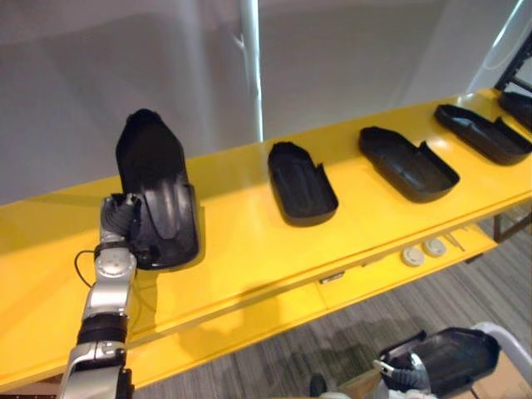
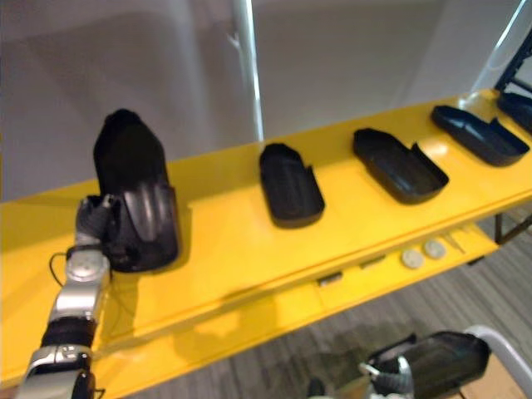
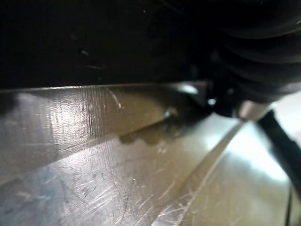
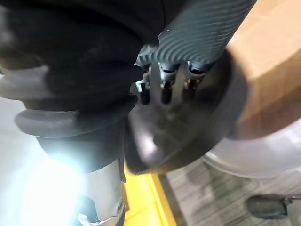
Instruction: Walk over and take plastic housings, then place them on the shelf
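Black plastic housing [image 1: 154,195] stands tilted on the yellow shelf [image 1: 249,249] at left, the left robot hand [image 1: 122,218] at its near edge, gripping it. Placing is under way. Next: release it, then lift the second housing [image 1: 453,356], clasped low by the right robot hand [image 1: 401,371].

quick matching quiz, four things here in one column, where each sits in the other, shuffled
1 leftmost housing
2 carried housing
3 second housing from left
4 round discs

a lower ledge
b flat on shelf top
c tipped up on shelf
d in right hand, low over floor

Pairs: 1-c, 2-d, 3-b, 4-a
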